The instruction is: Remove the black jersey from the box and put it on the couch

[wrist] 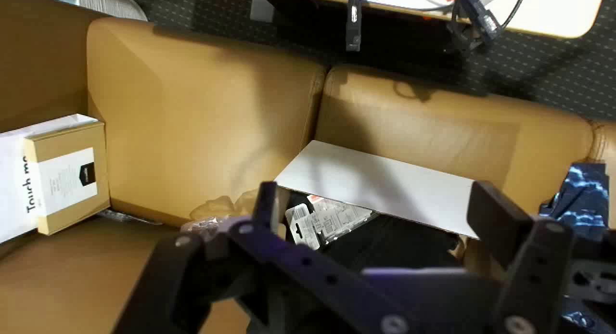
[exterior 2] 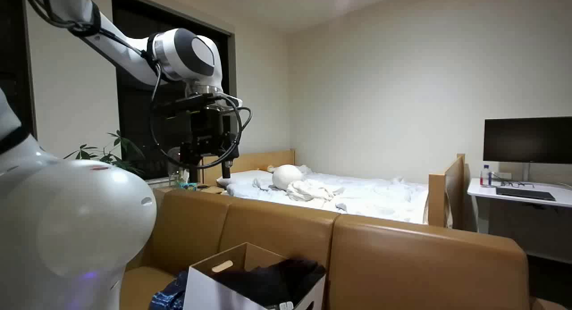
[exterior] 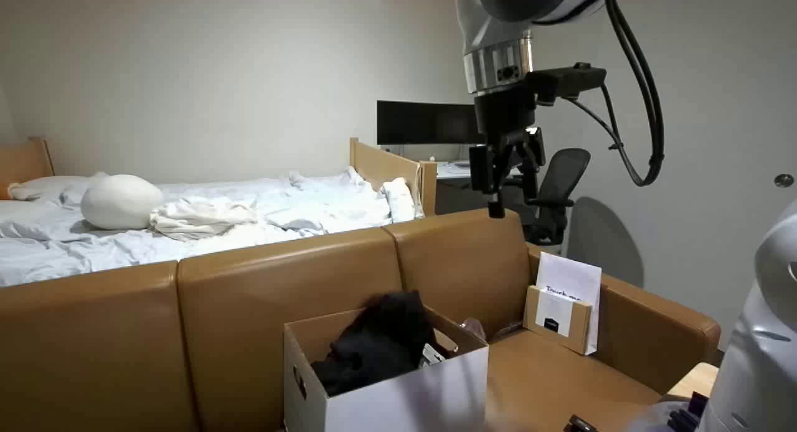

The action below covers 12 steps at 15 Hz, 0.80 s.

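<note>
We see the jersey (exterior: 378, 342) heaped in the box (exterior: 408, 399), near the back edge of the couch (exterior: 548, 379). Our hand (wrist: 382, 211) hangs above, wide and empty; we judge nothing done: grasping, lifting and placing remain.

Arm (exterior 2: 127, 55), white with grey, one: raised and bent. Wrist (exterior: 498, 65), silver-banded: turned down. Hand (wrist: 375, 199), black, one: hanging before me in mid-air, fingers (wrist: 500, 218) well apart.
</note>
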### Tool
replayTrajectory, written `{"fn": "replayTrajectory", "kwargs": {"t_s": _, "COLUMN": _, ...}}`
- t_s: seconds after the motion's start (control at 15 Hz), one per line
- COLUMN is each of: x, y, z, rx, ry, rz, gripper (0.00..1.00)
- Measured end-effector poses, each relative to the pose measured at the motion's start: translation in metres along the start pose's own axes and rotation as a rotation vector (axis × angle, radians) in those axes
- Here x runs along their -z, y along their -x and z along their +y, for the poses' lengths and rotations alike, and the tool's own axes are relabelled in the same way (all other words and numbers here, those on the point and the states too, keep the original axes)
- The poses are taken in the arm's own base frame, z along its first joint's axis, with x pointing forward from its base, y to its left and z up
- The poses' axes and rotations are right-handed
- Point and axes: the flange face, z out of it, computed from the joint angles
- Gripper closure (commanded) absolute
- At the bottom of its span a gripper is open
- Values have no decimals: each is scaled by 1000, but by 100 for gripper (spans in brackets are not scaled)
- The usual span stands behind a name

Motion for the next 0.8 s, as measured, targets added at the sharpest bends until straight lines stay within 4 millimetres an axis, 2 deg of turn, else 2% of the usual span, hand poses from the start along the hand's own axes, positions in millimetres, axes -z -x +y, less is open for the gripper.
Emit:
{"fn": "replayTrajectory", "kwargs": {"t_s": 0.67, "x": 1, "y": -1, "z": -1, "rx": 3, "ry": 1, "rz": 4, "gripper": 0}}
{"fn": "replayTrajectory", "kwargs": {"t_s": 0.8, "x": 15, "y": -8, "z": -14, "rx": 16, "ry": 19, "rz": 58, "gripper": 0}}
